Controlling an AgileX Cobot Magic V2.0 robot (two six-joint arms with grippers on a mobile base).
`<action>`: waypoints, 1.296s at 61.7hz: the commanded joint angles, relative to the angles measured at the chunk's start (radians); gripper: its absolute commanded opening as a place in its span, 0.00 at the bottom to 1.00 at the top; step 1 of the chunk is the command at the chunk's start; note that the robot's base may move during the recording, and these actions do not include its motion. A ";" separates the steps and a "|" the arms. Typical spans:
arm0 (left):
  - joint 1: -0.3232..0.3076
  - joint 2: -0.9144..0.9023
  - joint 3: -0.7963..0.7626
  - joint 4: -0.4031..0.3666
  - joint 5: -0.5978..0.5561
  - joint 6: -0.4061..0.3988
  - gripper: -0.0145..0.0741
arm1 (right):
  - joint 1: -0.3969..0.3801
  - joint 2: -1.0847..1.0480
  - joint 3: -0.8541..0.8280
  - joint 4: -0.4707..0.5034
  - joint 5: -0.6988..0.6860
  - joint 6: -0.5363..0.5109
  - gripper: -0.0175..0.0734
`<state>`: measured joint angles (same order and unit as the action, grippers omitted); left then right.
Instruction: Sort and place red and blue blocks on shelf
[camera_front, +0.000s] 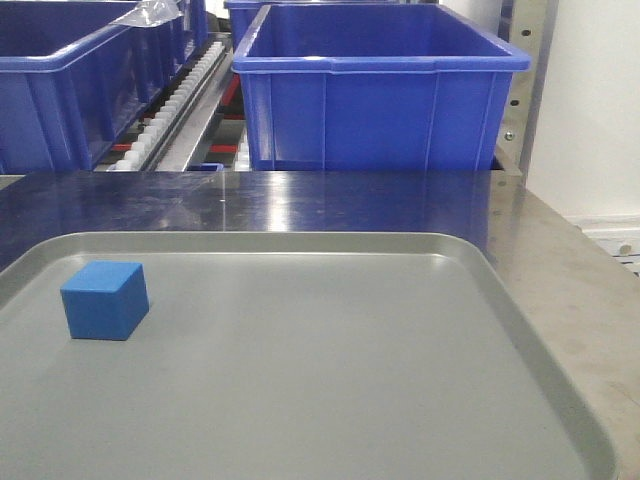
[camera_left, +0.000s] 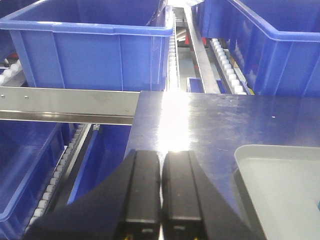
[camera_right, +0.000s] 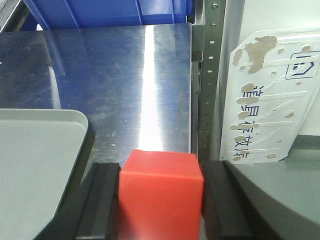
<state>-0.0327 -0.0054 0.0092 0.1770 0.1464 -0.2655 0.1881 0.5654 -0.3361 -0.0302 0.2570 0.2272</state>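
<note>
Because the red block (camera_right: 161, 192) is a small matte cube with flat, hard-looking faces, I judge it light, stiff, not fragile and not very slippery, and best taken across two opposite side faces. That is how the right jaws hold it, clenched on its left and right faces at the bottom centre of the right wrist view, in front of the right-hand edge of the steel counter (camera_right: 125, 75). The blue block (camera_front: 105, 300), its twin in size, should handle the same. It sits at the lower left of the front view on the grey tray (camera_front: 400, 400), clear on every side and turned with one face toward the camera, so a pinch would probably need no squaring to its faces first. The left jaws are pressed together on nothing at the bottom centre of the left wrist view, near the silver rail (camera_left: 70, 105) of the shelf. The bottom frame edge cuts off the underside of the red block, so how deep the grip reaches cannot be told. Neither arm shows in the front view. The walls of the blue bins (camera_front: 380, 100) hide most of their floors, so what they hold is unknown. The left wrist view catches only a corner of the tray at its lower right, and a sliver of the blue block. The scuffed white label (camera_right: 270, 100) at the right of the right wrist view is partly readable.
</note>
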 joint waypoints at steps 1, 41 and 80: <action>-0.008 -0.019 0.042 0.001 -0.085 -0.005 0.30 | -0.006 -0.002 -0.027 -0.012 -0.088 -0.007 0.25; -0.027 0.441 -0.526 -0.055 0.362 -0.004 0.30 | -0.006 -0.002 -0.027 -0.012 -0.088 -0.007 0.25; -0.071 0.554 -0.578 -0.065 0.365 -0.004 0.30 | -0.006 -0.002 -0.027 -0.012 -0.088 -0.007 0.25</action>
<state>-0.0960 0.5402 -0.5330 0.1143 0.5813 -0.2657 0.1881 0.5654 -0.3361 -0.0302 0.2570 0.2272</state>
